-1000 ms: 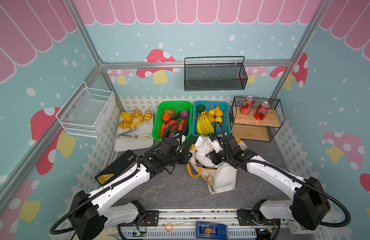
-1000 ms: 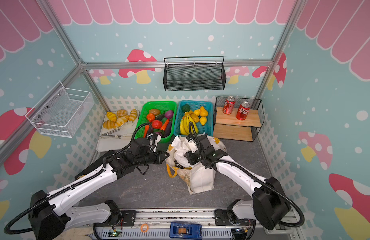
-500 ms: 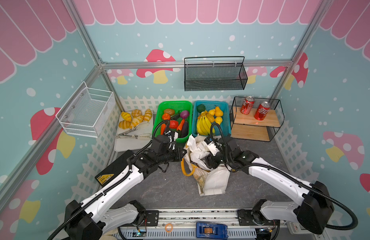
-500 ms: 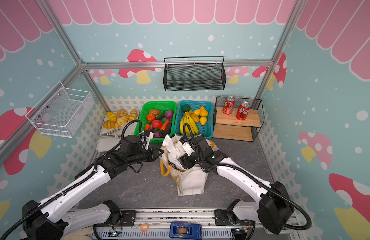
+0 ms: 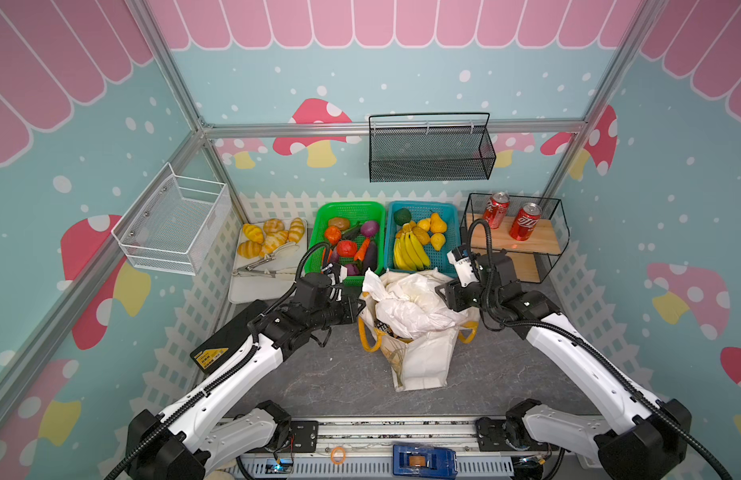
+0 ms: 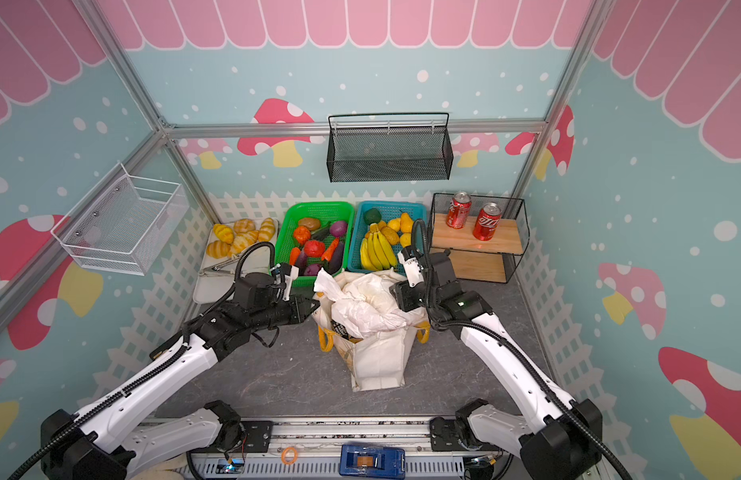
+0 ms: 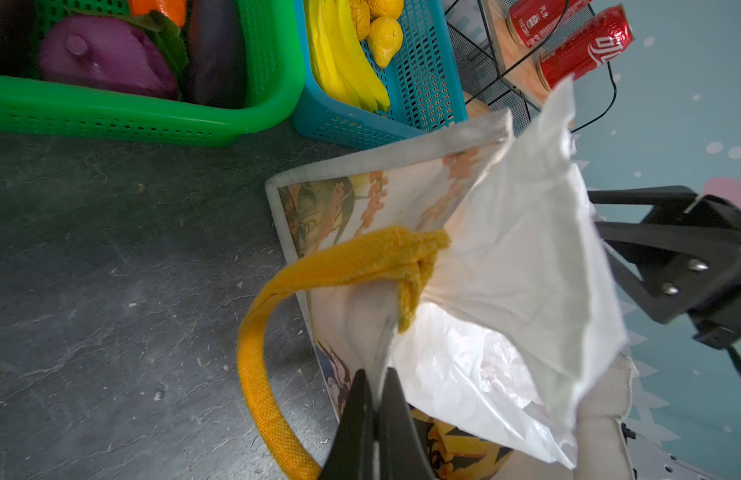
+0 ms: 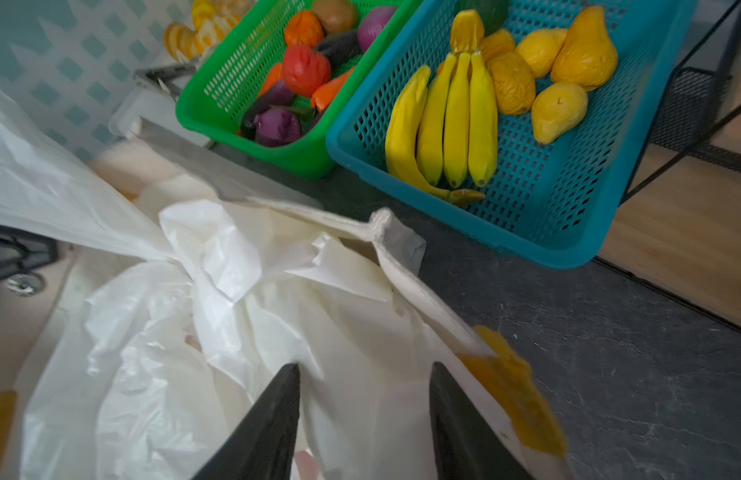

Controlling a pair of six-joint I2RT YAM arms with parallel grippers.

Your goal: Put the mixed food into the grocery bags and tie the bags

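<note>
Two bags stand on the surface (image 5: 318,374): the tote (image 5: 422,361) upright, the plastic bag (image 5: 410,307) stuffed in its mouth. Left fingers (image 7: 356,424) are pinched tight on the tote's rim beside a yellow handle (image 7: 260,374). Right fingers (image 8: 269,415) stand apart over the plastic bag at the opposite rim. Yellow pears (image 5: 438,241) lie in the blue basket (image 5: 454,232) behind.

The right tool (image 8: 364,368) hangs, jaws apart, over a white bag (image 8: 152,332) inside a tote (image 8: 406,278); a blue basket (image 8: 526,245) sits beyond.
</note>
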